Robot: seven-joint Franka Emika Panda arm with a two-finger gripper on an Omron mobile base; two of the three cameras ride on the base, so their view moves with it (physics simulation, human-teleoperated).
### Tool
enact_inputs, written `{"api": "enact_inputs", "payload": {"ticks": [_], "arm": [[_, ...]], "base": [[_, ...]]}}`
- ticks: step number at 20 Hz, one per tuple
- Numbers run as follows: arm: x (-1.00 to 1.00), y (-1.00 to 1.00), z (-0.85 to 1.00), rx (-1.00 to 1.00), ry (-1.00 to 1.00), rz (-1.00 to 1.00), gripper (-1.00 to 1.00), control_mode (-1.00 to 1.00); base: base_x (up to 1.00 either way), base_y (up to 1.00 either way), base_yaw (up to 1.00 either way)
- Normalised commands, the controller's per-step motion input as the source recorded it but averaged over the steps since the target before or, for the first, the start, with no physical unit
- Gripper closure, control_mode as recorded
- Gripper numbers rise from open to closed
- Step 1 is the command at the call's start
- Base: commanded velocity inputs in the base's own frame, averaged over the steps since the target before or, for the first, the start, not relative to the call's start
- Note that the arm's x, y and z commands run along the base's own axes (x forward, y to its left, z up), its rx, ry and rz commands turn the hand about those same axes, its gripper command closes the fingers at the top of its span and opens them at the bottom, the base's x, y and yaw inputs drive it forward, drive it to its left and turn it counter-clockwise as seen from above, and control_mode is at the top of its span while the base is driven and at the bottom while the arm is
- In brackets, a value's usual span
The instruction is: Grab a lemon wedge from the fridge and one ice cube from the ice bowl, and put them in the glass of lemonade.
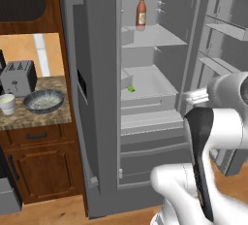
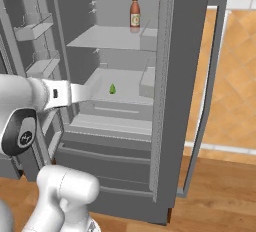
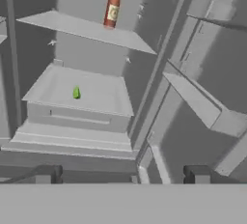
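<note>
The fridge (image 1: 99, 44) stands with both doors swung wide. On its middle shelf (image 3: 96, 92) lies the lemon wedge (image 1: 131, 88) (image 2: 112, 89) (image 3: 76, 92), tiny and yellow-green. My gripper (image 3: 122, 175) is open, its fingertips (image 3: 48, 174) far apart with nothing between them. It is in front of the fridge opening, higher than the wedge and well short of it. On the counter to the left sit the ice bowl (image 1: 43, 101), grey-blue and speckled, and the glass of lemonade (image 1: 7, 104), a small whitish tumbler.
A red-brown bottle (image 1: 141, 13) (image 2: 134, 13) (image 3: 112, 8) stands on the top shelf. A toaster (image 1: 18, 77) sits behind the bowl. The right door's bins (image 1: 227, 27) jut out beside my arm. Two drawers (image 2: 107, 151) lie below the shelves.
</note>
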Motion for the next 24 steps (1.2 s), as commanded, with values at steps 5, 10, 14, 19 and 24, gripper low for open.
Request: {"api": "enact_inputs", "payload": {"ticks": [5, 10, 14, 19, 24], "arm": [[-0.01, 0.58, -0.68, 0.71, 0.18, 0.29, -1.00, -1.00], [-0.03, 0.42, -0.58, 0.29, 0.08, 0.12, -1.00, -1.00], [-0.14, 0.09, -0.10, -0.11, 0.03, -0.06, -1.00, -1.00], [0.00, -0.27, -0.07, -0.02, 0.02, -0.11, -1.00, -1.00], [-0.02, -0.10, -0.01, 0.00, 0.00, -0.06, -1.00, -1.00]], "base": [[0.00, 0.00, 0.00], [0.00, 0.00, 0.00], [0.00, 0.00, 0.00], [0.00, 0.00, 0.00], [0.00, 0.00, 0.00]]}}
